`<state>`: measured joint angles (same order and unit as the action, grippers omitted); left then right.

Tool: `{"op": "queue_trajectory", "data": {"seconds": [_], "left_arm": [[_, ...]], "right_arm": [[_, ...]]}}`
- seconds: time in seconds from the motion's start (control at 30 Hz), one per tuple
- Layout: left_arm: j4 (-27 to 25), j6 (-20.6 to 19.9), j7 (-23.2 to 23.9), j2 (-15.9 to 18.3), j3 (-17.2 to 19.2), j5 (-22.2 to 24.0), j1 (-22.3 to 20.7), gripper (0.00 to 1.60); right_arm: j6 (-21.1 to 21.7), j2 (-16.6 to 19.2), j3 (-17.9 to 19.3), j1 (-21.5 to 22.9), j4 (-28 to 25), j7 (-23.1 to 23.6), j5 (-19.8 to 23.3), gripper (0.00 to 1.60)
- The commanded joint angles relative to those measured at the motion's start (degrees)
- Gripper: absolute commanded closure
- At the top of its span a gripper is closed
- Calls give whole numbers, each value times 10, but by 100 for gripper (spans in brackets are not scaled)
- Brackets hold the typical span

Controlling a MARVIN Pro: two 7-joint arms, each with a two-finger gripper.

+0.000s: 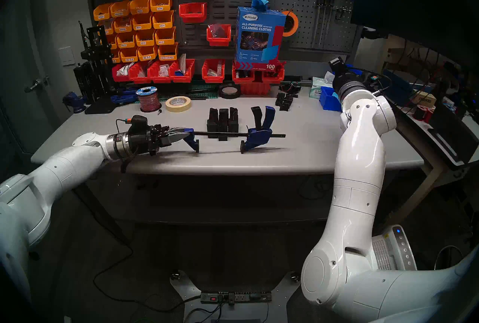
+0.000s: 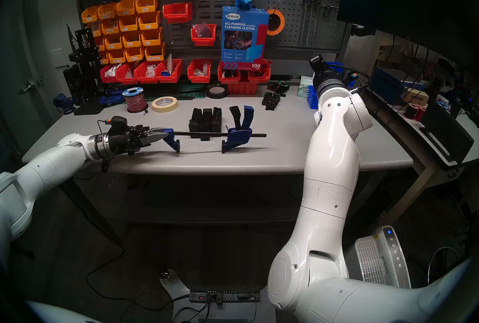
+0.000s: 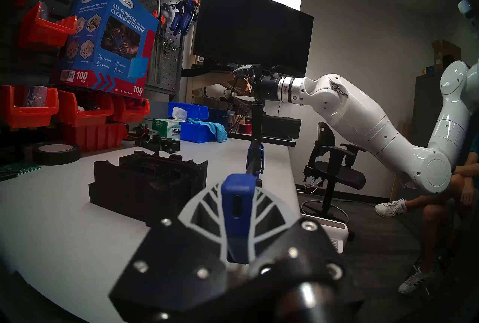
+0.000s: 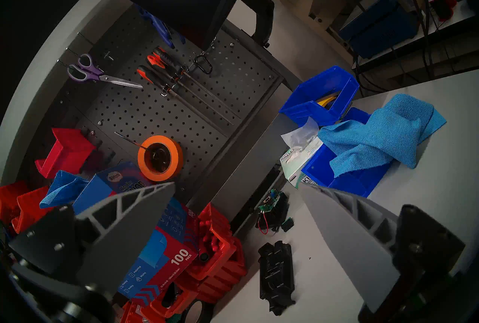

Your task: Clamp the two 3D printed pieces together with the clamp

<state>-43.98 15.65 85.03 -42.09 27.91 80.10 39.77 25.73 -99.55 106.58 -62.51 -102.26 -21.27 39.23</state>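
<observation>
Clamp (image 1: 223, 135): left pincer (image 1: 181, 135) is gripping its left end, bar lying left-right just near of the printed pieces (image 1: 223, 121); right pincer (image 4: 233, 237) is hanging wide, far right.

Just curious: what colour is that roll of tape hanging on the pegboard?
Orange tape roll, clearest in the right wrist view.

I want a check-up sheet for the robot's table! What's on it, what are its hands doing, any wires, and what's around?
Surface: grey table, mostly bare in front.
Job's things: blue clamp held level; black printed pieces stand behind its bar.
Clutter: masking tape roll, wire spool, small black parts.
Grippers: left gripper shut on the clamp's end; right gripper open, empty.
Cables: power strip and cords on the floor.
Surroundings: pegboard with red bins, cleaning cloths box.
</observation>
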Motion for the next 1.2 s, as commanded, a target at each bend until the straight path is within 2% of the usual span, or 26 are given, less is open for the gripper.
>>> {"op": "queue_trajectory", "data": {"seconds": [0.0,1.17], "left_arm": [[1,1,0,0,1,11,-12,160],[1,5,0,2,-12,20,-17,160]], "right_arm": [[0,0,-1,4,-8,0,1,0],[0,0,-1,4,-8,0,1,0]]}}
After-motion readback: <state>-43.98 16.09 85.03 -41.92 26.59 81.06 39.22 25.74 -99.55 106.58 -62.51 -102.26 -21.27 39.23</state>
